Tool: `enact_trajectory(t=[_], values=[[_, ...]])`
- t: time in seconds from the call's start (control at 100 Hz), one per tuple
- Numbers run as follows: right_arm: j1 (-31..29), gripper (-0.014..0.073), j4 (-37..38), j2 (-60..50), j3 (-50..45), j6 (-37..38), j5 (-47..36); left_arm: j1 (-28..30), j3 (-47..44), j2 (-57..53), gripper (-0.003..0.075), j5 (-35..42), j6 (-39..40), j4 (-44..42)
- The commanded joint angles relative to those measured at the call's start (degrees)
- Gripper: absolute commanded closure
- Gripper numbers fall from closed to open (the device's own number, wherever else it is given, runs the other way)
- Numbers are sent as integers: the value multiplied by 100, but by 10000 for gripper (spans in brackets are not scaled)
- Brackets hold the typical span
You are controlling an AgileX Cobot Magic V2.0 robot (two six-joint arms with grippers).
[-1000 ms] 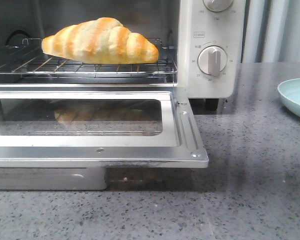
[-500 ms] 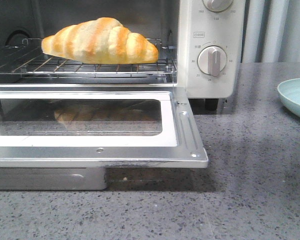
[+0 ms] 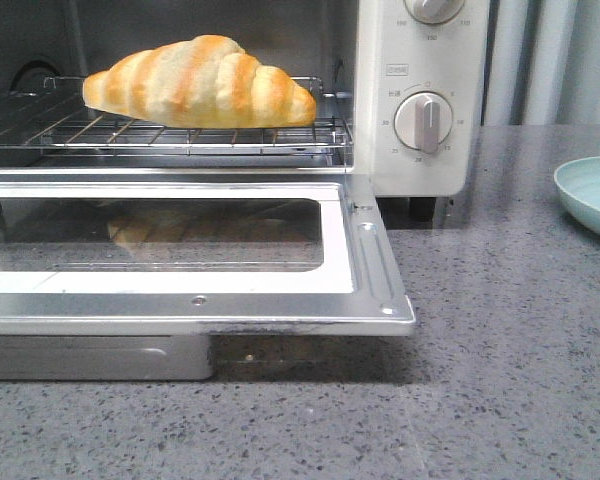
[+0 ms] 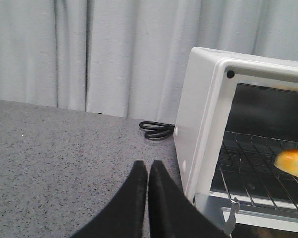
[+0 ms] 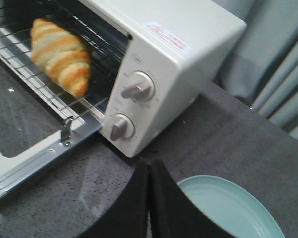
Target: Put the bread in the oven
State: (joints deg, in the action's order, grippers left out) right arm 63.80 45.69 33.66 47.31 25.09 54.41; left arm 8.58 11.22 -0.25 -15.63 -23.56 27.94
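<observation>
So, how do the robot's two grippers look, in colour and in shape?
The left gripper and the right gripper look alike: two plain matte black fingers each, broad near the camera and narrowing to rounded tips. No markings or cables show on them, and the arms are out of view.

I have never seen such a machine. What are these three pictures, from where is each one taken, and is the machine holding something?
This is a robot with two arms, each ending in a gripper. One picture looks forward over the grey table. It shows the oven with its door folded down, the bread lying on the wire rack, and a pale green plate at the right.

The other two pictures come from cameras on the wrists. The left gripper is beside the oven, and a black cable lies behind. The right gripper is above the plate's edge. Both grippers are shut and hold nothing.
</observation>
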Motion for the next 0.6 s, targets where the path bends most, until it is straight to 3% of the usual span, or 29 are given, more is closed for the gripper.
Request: enact_trajectory(t=[0.0, 0.2, 0.59], values=[[-2, 641, 721, -472, -319, 566, -209, 17, 160, -159, 741, 405, -11, 116], [-2, 641, 1139, -1290, -1104, 912, 82, 17, 160, -159, 741, 370, -11, 116], [-2, 641, 1961, -2057, -2071, 2420, 801, 17, 160, -159, 741, 253, -11, 167]])
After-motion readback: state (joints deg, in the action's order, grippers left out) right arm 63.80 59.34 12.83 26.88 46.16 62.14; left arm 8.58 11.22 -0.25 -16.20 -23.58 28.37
